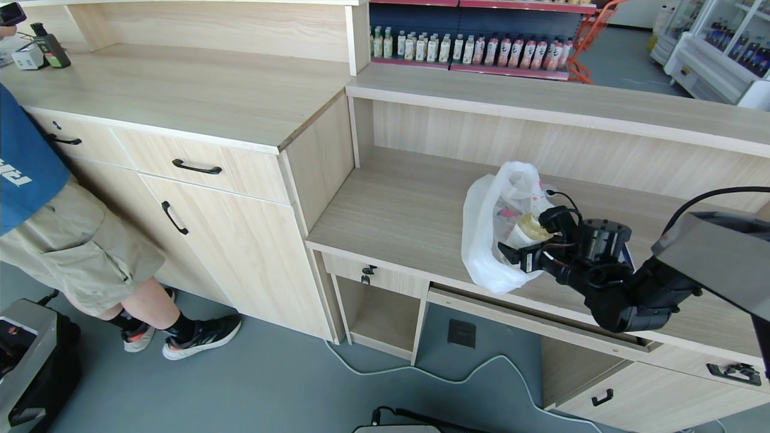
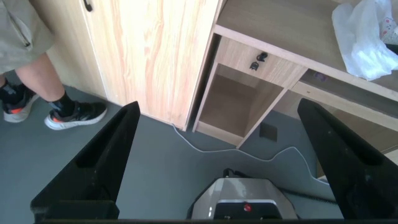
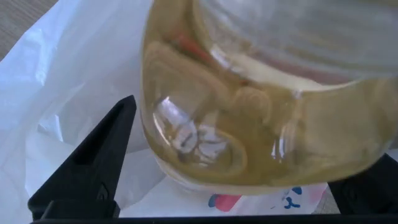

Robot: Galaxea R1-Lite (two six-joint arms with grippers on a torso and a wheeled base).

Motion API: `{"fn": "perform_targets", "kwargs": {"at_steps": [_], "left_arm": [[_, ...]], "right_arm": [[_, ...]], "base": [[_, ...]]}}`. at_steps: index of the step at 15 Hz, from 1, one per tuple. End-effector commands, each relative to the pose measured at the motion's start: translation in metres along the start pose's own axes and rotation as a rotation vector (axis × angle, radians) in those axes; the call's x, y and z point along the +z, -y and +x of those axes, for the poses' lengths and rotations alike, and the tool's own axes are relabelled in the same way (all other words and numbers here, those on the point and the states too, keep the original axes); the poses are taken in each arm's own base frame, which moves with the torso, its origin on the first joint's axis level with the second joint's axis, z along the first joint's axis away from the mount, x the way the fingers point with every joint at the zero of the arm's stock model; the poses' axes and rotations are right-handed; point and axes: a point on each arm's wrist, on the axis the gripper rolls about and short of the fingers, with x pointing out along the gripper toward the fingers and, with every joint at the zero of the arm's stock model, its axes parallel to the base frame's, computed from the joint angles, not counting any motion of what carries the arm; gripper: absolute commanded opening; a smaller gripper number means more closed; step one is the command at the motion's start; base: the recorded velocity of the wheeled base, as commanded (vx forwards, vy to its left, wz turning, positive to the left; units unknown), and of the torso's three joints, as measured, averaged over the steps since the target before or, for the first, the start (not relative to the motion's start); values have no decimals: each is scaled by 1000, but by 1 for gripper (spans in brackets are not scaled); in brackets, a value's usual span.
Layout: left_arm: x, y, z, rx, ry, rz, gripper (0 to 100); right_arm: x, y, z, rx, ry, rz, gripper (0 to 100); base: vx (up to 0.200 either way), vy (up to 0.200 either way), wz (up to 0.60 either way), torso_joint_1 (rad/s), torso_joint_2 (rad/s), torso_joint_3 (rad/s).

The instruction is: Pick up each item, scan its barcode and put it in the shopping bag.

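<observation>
The bottle (image 1: 528, 230) of yellowish liquid is between the open fingers of my right pincer (image 1: 532, 236), right at the mouth of the white shopping bag (image 1: 484, 240), which is sitting on the lower wooden counter (image 1: 397, 210). My left pincer (image 2: 217, 165) is hanging spread wide with nothing in it, above the grey floor (image 2: 155, 162) before the counter's open cubby (image 2: 239, 102).

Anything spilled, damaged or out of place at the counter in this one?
Nothing spilled or damaged. The right gripper is open around a clear bottle of yellowish drink tilted at the mouth of the white plastic shopping bag. Only the wide drawer beneath sits slightly pulled out.
</observation>
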Motion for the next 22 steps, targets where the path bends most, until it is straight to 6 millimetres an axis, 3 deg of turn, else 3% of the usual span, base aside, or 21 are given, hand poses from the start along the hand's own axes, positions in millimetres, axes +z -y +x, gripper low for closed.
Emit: {"fn": "perform_targets", "kwargs": {"at_steps": [1, 3, 5, 7, 11, 14, 16, 17, 22], "left_arm": [[0, 0, 0, 0, 1, 0, 100], [0, 0, 0, 0, 0, 0, 100], [0, 0, 0, 0, 1, 0, 100], [0, 0, 0, 0, 0, 0, 100], [0, 0, 0, 0, 1, 0, 100], [0, 0, 0, 0, 1, 0, 100], [0, 0, 0, 0, 1, 0, 100], [0, 0, 0, 0, 1, 0, 100], [0, 0, 0, 0, 0, 0, 100]], "right_arm": [[6, 1, 0, -1, 12, -1, 100], [30, 4, -6, -12, 64, -15, 100], [65, 11, -25, -31, 130, -26, 100], [94, 23, -56, -46, 141, -36, 100], [128, 39, -126, -98, 160, -56, 100], [127, 53, -177, -198, 145, -92, 100], [117, 76, -203, -319, 89, -215, 100], [117, 81, -206, -339, 84, -227, 100], [104, 152, -222, -686, -14, -211, 100]], "base": [[0, 0, 0, 0, 0, 0], [0, 0, 0, 0, 0, 0], [0, 0, 0, 0, 0, 0], [0, 0, 0, 0, 0, 0], [0, 0, 0, 0, 0, 0], [0, 0, 0, 0, 0, 0], [0, 0, -300, -1, 4, 1], [0, 0, -600, -134, 222, 100], [0, 0, -600, -196, 340, 143]]}}
